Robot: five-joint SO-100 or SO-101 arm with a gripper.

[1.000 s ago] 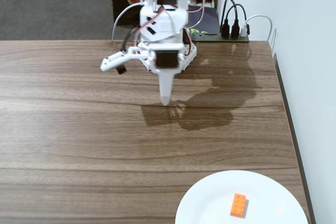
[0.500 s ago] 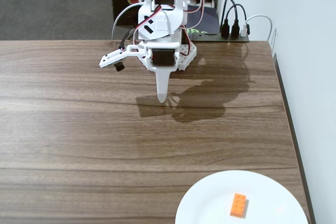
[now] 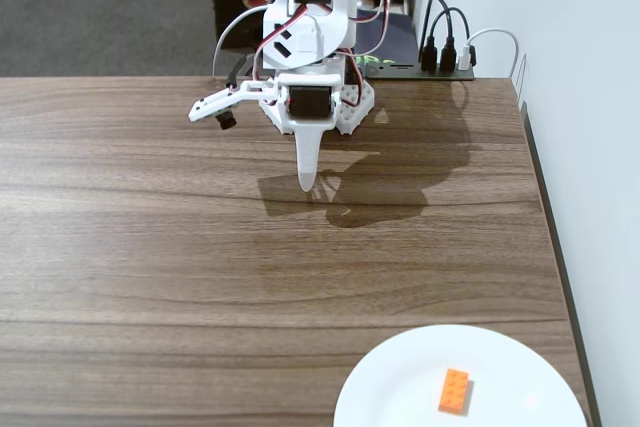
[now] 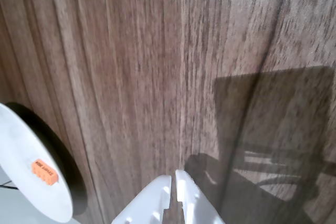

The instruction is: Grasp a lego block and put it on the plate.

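Wood-grain table (image 3: 150, 247), white wall (image 3: 560, 7) beside

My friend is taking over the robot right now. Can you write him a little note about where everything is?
Gripper: shut, holding nothing, above bare table near the arm's base.
Lego block: lying on the plate, at the table's near right corner in the fixed view.
Done: block is on the plate.
Left: nothing to move; the arm only has to settle at rest.
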